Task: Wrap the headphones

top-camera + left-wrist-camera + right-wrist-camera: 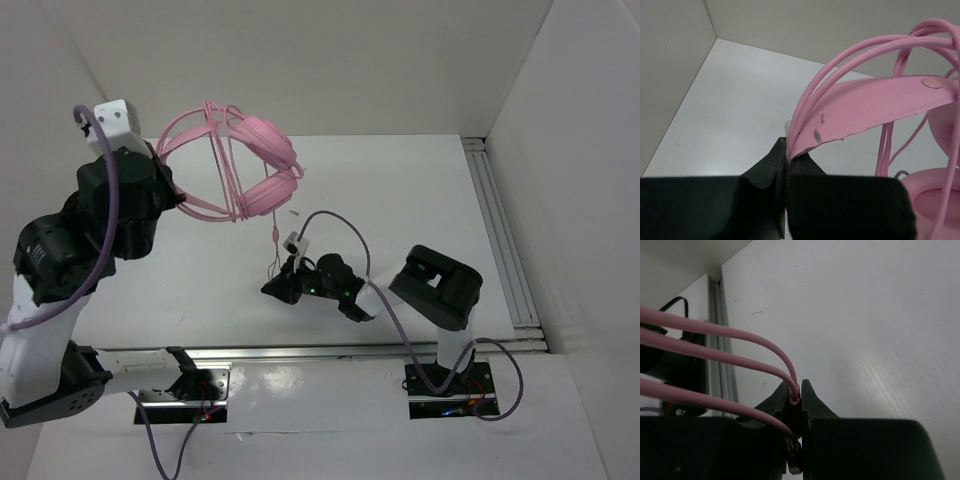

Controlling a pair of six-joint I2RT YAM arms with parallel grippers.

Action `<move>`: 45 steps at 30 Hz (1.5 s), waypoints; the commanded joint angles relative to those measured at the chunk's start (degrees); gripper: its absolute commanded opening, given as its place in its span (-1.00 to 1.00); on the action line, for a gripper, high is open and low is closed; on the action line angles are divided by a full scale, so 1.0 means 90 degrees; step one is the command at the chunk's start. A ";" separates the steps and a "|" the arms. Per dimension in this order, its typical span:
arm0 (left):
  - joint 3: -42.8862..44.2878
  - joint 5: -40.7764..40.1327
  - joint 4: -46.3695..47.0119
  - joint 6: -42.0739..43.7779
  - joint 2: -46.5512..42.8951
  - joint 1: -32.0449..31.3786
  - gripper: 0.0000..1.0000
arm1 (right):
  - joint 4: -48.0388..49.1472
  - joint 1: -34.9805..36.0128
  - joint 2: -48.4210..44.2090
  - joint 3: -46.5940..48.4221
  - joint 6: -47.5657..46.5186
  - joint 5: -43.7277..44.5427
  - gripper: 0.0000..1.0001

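The headphones' (875, 100) ear cups (935, 195) are cut by the left wrist view's right and bottom edges; cable (715, 356) strands run off the right wrist view's left edge (ends unseen). From above, the right gripper's (280, 282) fingertips are too small to tell

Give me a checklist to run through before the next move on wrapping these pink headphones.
1. Left gripper shut on the thin double headband of the pink over-ear headphones: ok.
2. Right gripper pinching the long thin pink cable: ok.
3. Cable strands looped across the headband: ok, several cross it in the top view.
4. Round padded ear cups raised off the white table: ok, as far as the top view shows.
5. Pink cable free of the purple arm cable: cannot tell.
6. Plug end located: cannot tell.
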 commanded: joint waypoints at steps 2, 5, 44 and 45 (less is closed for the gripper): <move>0.0522 -0.0290 0.1252 -0.0175 0.0574 0.0340 -1.00 | 0.0063 0.0647 -0.0940 -0.0293 -0.0211 0.0549 -1.00; 0.0436 -0.0056 0.1545 0.0041 0.0847 0.0789 -1.00 | -0.0610 0.1222 -0.1429 -0.0439 -0.0610 0.1114 -1.00; -0.5257 0.5442 0.3253 0.1603 0.1307 0.2569 -1.00 | -0.8853 0.2377 -0.3903 0.3349 -0.4448 0.4309 -1.00; -0.5423 0.5443 0.3254 0.1604 0.1182 0.2568 -1.00 | -0.8990 0.2232 -0.3767 0.3427 -0.4449 0.4377 -1.00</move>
